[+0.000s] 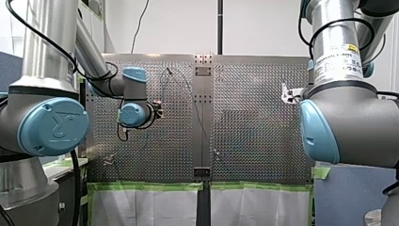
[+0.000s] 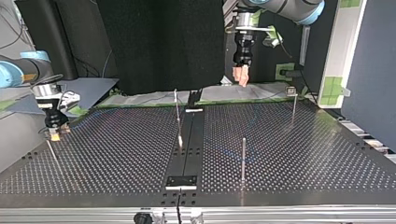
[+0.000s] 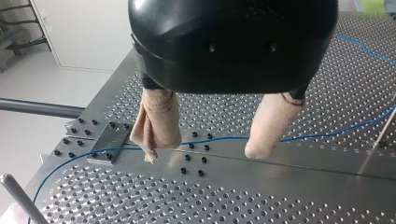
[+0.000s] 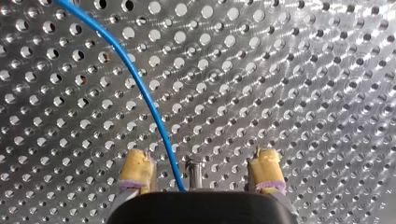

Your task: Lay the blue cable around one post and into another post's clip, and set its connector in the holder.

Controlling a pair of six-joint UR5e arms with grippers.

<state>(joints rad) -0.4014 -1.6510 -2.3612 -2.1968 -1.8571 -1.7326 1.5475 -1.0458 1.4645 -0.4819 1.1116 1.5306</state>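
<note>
The thin blue cable (image 3: 219,138) lies on the perforated table, crossing the smooth centre strip (image 3: 299,161) under my left gripper (image 3: 204,154). That gripper is black with beige pads; it hangs open well above the table, touching nothing, and shows high at the back in the top view (image 2: 242,77). My right gripper (image 4: 201,163), with yellow pads, is open low over the table. The blue cable (image 4: 140,84) runs between its fingers, close to one pad, beside a thin metal post (image 4: 194,171). Neither pad presses on the cable. In the top view my right gripper (image 2: 55,134) stands at the left edge.
Upright thin posts stand on the table: one near the front (image 2: 243,158), one at the centre strip (image 2: 177,114), and one at the back right with a small block on top (image 2: 291,91). A black plate (image 2: 182,181) sits on the centre strip near the front edge.
</note>
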